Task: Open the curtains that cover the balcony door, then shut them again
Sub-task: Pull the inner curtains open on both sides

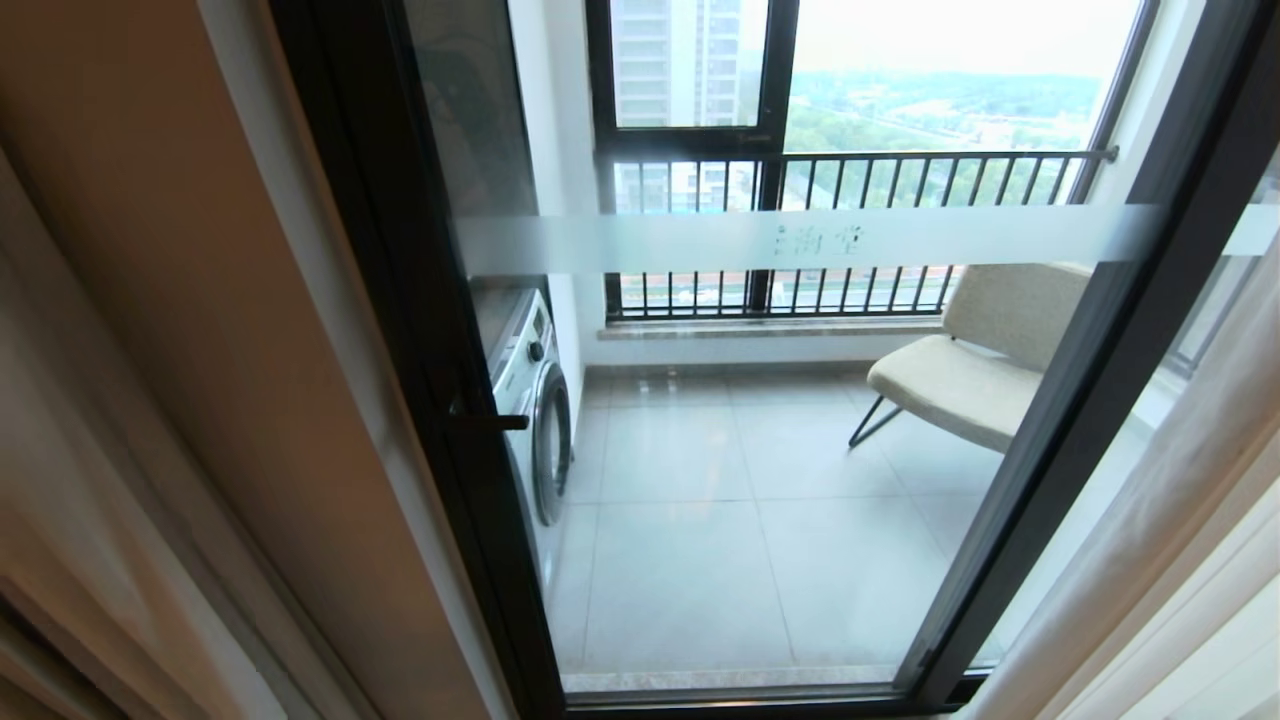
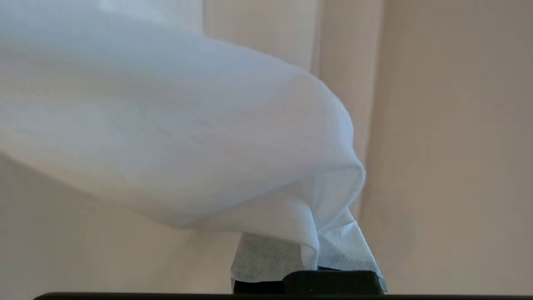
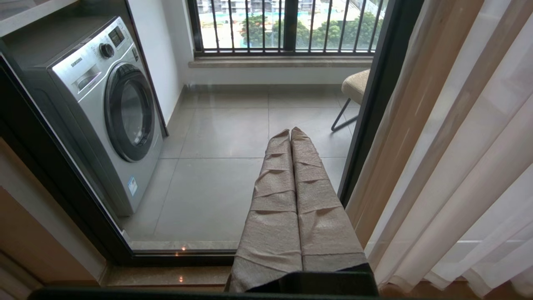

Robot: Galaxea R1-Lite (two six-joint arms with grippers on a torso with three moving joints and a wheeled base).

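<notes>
Left hand (image 2: pixel 308 277) clamped on thin white sheer curtain (image 2: pixel 187 137), fabric billowing away ahead of fingertips; black-framed glass balcony door (image 1: pixel 760 450) uncovered.

The head view looks forward and down through the black-framed glass balcony door (image 1: pixel 760 480) from close up. The right wrist view sits lower, sharing the silver front-loading washing machine (image 3: pixel 104 112) and beige cushioned chair (image 3: pixel 356 85). The left wrist view is pressed close against thin white sheer curtain fabric (image 2: pixel 175 133).
</notes>
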